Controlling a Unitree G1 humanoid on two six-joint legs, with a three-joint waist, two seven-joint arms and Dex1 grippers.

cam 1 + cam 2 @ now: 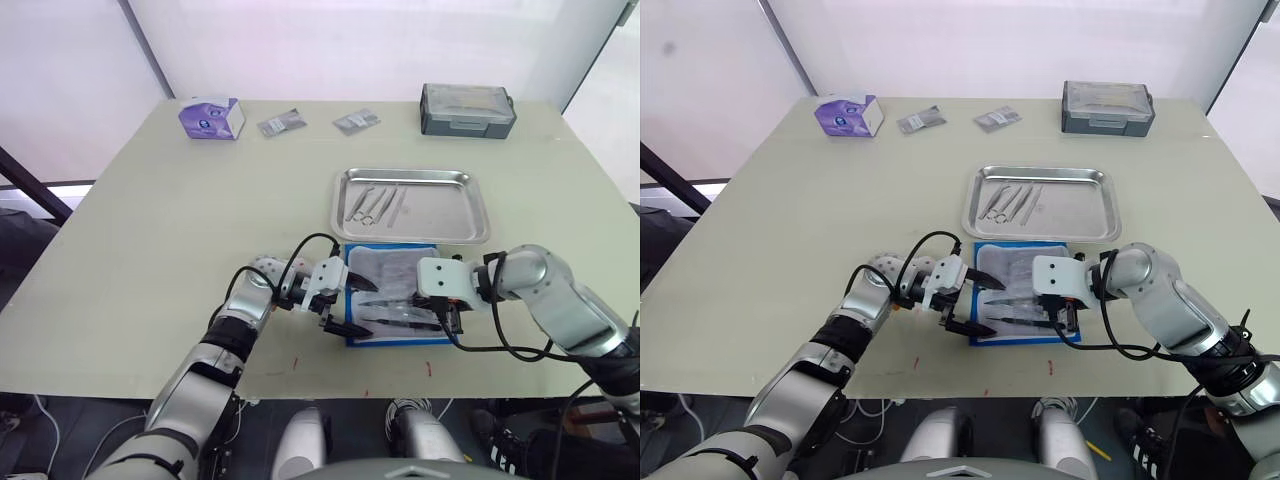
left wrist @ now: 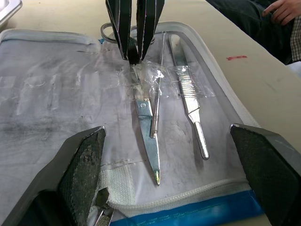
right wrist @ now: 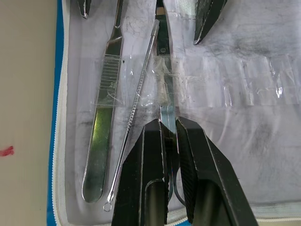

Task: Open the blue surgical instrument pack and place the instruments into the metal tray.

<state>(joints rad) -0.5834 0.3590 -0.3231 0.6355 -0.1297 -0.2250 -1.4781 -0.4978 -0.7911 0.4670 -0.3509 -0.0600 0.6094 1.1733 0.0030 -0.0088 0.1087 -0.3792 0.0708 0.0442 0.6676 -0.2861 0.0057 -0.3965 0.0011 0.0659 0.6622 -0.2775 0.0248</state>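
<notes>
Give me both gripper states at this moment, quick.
Left gripper: open, fingers spread wide over the opened blue surgical instrument pack, holding nothing.
Right gripper: shut on the slim silvery scissors lying in that pack.

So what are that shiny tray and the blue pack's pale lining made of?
The metal tray looks like polished steel: bright, mirror-like, with a raised rim. The blue surgical instrument pack seems to be fabric or plastic with a zip edge; its lining looks like translucent white plastic, wrinkled and glossy, with clear strips across the instruments, which look like bare silvery metal.
</notes>
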